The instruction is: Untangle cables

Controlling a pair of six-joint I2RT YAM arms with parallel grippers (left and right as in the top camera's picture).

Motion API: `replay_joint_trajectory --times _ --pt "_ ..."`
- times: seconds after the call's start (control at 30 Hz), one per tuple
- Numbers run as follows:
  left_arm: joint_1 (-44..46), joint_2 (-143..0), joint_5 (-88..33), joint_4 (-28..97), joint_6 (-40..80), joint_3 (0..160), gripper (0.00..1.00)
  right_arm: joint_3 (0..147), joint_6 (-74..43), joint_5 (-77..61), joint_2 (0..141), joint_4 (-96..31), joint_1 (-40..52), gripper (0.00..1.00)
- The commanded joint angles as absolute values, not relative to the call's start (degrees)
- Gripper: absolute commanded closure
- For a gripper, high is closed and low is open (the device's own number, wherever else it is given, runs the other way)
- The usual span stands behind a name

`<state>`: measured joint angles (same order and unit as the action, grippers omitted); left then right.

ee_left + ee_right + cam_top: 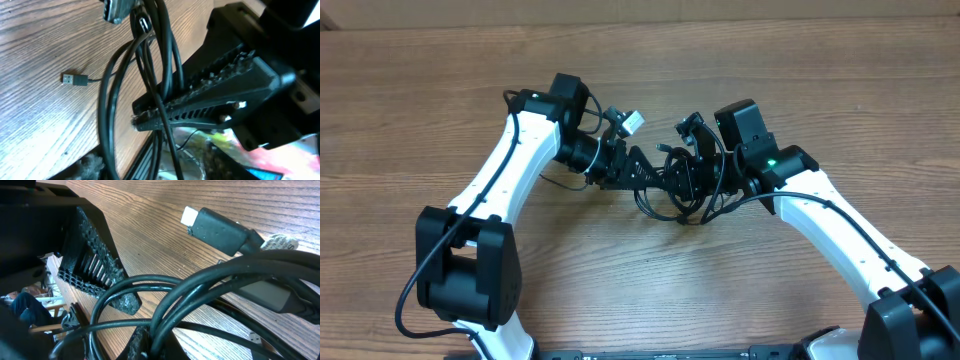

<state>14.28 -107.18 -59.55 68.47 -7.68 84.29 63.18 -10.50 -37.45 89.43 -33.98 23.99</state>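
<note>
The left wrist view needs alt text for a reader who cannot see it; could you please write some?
The left gripper is closing on several strands of the black cables, just above a wooden table. The cables hang in loose loops, and one small plug lies flat on the wood at left.

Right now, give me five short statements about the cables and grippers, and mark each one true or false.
1. The left gripper and right gripper meet at one bundle of cables. True.
2. The cables are white. False: they are black.
3. A small plug lies flat on the table. True.
4. The table is glass. False: it is wood.
5. The left gripper hangs far from the cables. False: cables run between its fingers.
</note>
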Motion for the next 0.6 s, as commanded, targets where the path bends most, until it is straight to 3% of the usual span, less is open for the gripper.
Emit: replay_joint_trajectory --times 0.0,0.27,0.4,0.57 --pt "15.3 -107.7 -56.7 68.4 -8.6 84.0 0.49 63.0 -10.5 -37.5 89.5 -33.5 24.0 0.96" --pt "17.0 -107.7 -53.2 68.3 -8.6 84.0 0.55 63.0 -10.5 -37.6 89.5 -33.5 24.0 0.96" --pt "17.4 -107.7 -50.4 67.9 -8.6 84.0 0.67 63.0 -10.5 -37.5 89.5 -33.5 24.0 0.96" --pt "17.4 -107.7 -48.4 67.5 -8.6 84.0 0.74 63.0 -10.5 -37.5 89.5 -33.5 24.0 0.96"
